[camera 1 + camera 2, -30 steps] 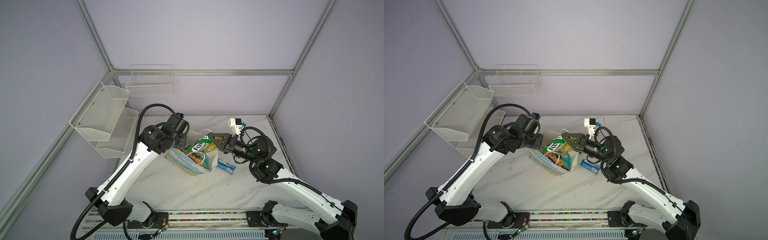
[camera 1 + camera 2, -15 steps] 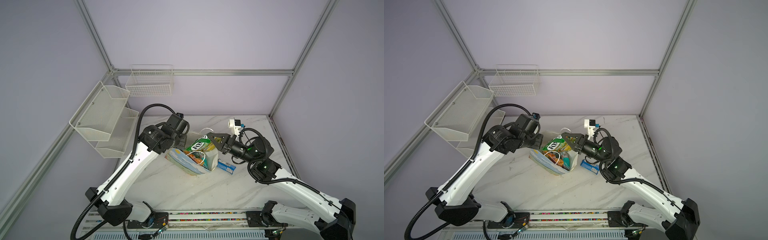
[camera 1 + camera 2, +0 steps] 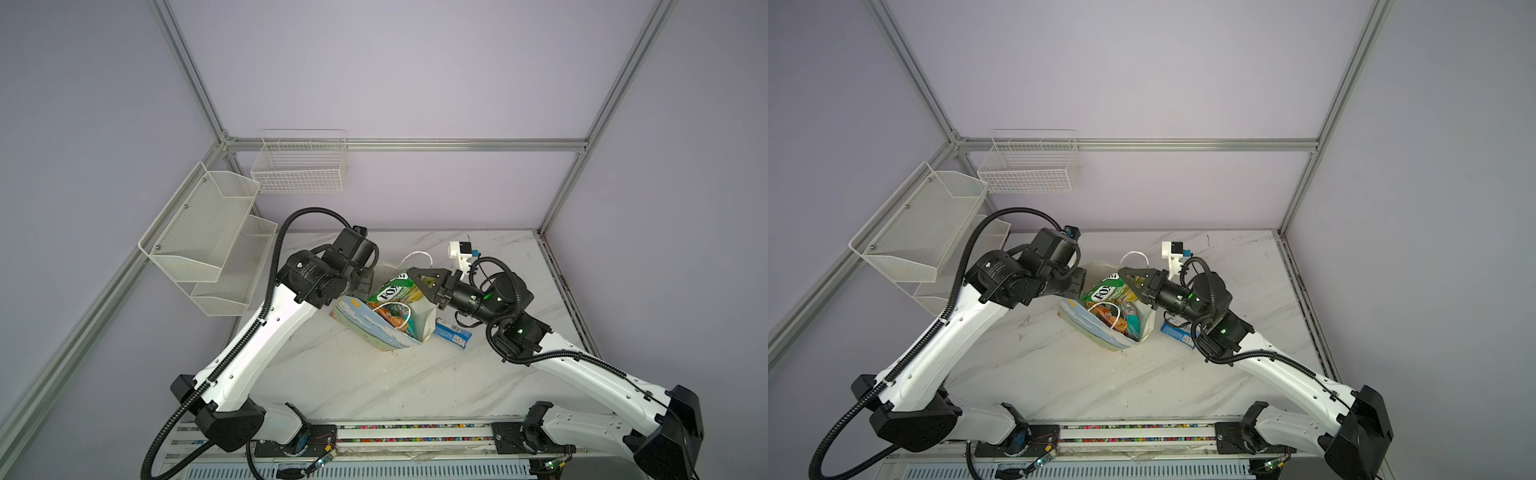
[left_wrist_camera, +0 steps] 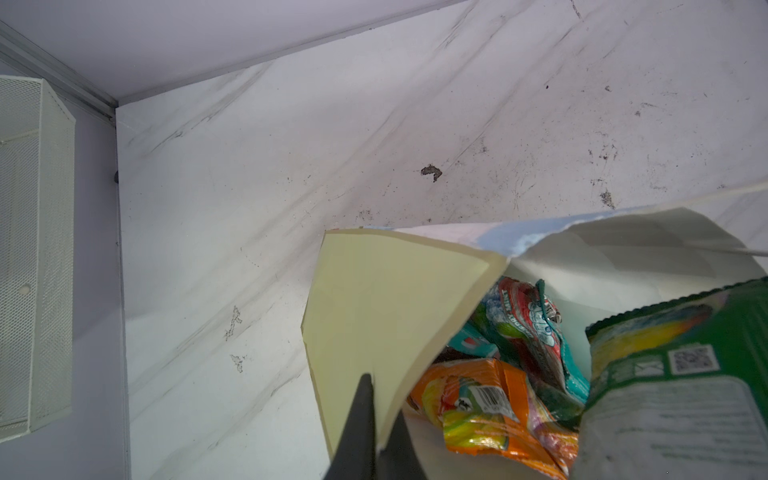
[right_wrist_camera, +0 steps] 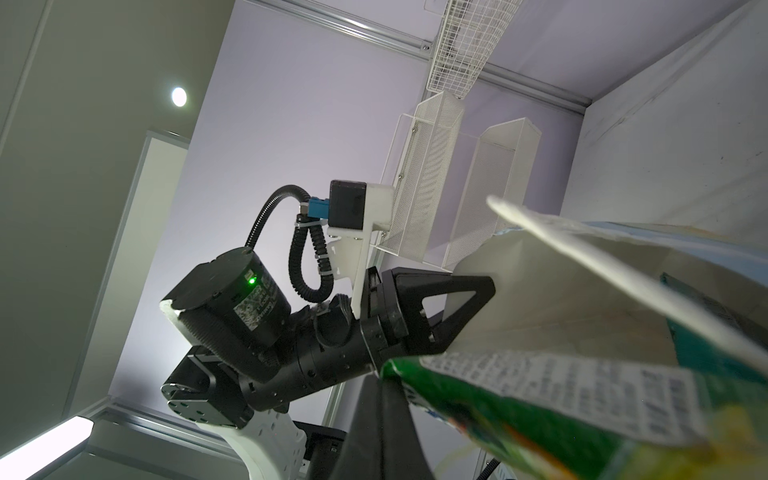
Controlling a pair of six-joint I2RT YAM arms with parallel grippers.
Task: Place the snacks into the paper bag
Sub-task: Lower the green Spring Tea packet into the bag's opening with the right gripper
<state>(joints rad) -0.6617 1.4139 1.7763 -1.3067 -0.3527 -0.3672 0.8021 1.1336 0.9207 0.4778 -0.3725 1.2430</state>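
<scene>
The paper bag (image 3: pixel 376 332) (image 3: pixel 1100 332) stands open in the middle of the marble table. My left gripper (image 3: pixel 366 279) (image 3: pixel 1079 279) (image 4: pixel 380 399) is shut on the bag's pale side flap (image 4: pixel 395 299). Held over the bag's mouth is a green FOX'S bag (image 3: pixel 395 291) (image 3: pixel 1106 291) (image 5: pixel 540 415), with my right gripper (image 3: pixel 411 272) (image 3: pixel 1122 272) (image 5: pixel 376 386) shut on its edge. Inside the paper bag lie an orange packet (image 4: pixel 478 403) and a teal-and-red packet (image 4: pixel 536 328). A small blue packet (image 3: pixel 451 332) (image 3: pixel 1177 332) lies on the table right of the bag.
White wire baskets hang on the back wall (image 3: pixel 299 166) and the left wall (image 3: pixel 203 224). The bag's white cord handle (image 3: pixel 417 259) loops up behind the green bag. Bare marble (image 3: pixel 374 382) spreads in front of the bag.
My right gripper has carried the green bag slightly leftward over the paper bag's mouth. The left gripper has kept its hold on the flap.
</scene>
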